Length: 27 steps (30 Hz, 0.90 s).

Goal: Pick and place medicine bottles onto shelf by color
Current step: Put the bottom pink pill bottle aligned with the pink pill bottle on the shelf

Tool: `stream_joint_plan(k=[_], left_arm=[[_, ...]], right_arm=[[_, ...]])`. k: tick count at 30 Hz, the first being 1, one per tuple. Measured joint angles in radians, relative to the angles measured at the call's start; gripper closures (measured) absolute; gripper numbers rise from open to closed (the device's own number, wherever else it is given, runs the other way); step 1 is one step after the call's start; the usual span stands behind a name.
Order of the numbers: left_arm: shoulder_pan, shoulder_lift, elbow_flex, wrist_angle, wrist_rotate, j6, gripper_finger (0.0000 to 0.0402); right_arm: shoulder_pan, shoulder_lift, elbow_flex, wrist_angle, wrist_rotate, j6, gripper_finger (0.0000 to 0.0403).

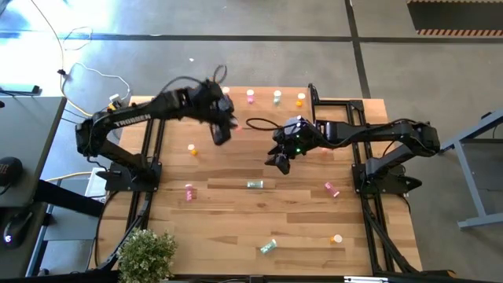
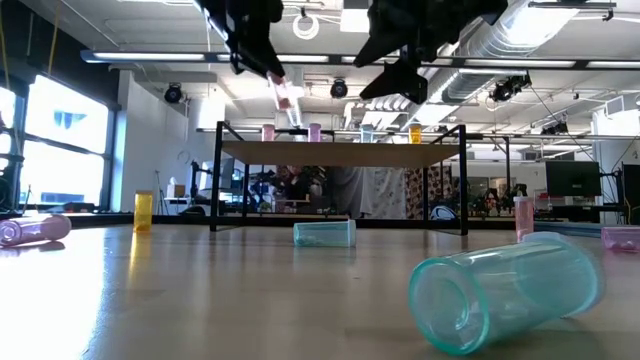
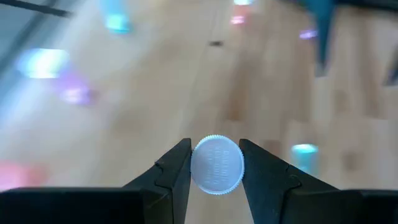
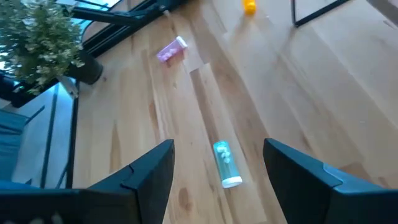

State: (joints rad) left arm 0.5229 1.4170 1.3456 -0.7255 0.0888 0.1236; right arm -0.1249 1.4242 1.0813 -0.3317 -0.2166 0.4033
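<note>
The main risk lies with the left tool, which hangs in the air above the counter with a pink bottle pinched between its fingers. The grip sits at the white cap end, and the low view shows the bottle tilted and sticking out below the tool. A hold on the round cap alone could let the bottle swivel or slip free on the way to the shelf. If it is set down tilted it will likely topple and roll, perhaps knocking the bottles already standing along the shelf: a pink one, a pale green one and an orange one. It also belongs by the pink one, so a drift sideways would spoil the sorting.

The right tool is spread wide and holds nothing. It hovers above a teal bottle that lies on its side on the counter, and in the right wrist view the bottle shows between the two fingers but well below them, not touched. Being round and on its side, it may roll away if one finger reaches it first, and the fingers could scrape the wood on a deep descent. The two arms are near each other over the middle of the counter, so a collision is possible
</note>
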Motion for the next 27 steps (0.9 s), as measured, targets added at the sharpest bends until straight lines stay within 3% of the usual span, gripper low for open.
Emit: stream_joint_plan(k=[7, 12, 27], left_arm=[[0.124, 0.000, 0.076, -0.093, -0.080, 0.149, 0.0289], [0.179, 0.002, 0.079, -0.143, -0.079, 0.168, 0.0289], [0.165, 0.108, 0.079, -0.160, -0.074, 0.178, 0.0289]], right_arm=[[0.000, 0.000, 0.000, 0.000, 0.008, 0.026, 0.0167], [0.000, 0.000, 0.000, 0.000, 0.057, 0.044, 0.0167], [0.000, 0.000, 0.000, 0.000, 0.124, 0.060, 0.0167]])
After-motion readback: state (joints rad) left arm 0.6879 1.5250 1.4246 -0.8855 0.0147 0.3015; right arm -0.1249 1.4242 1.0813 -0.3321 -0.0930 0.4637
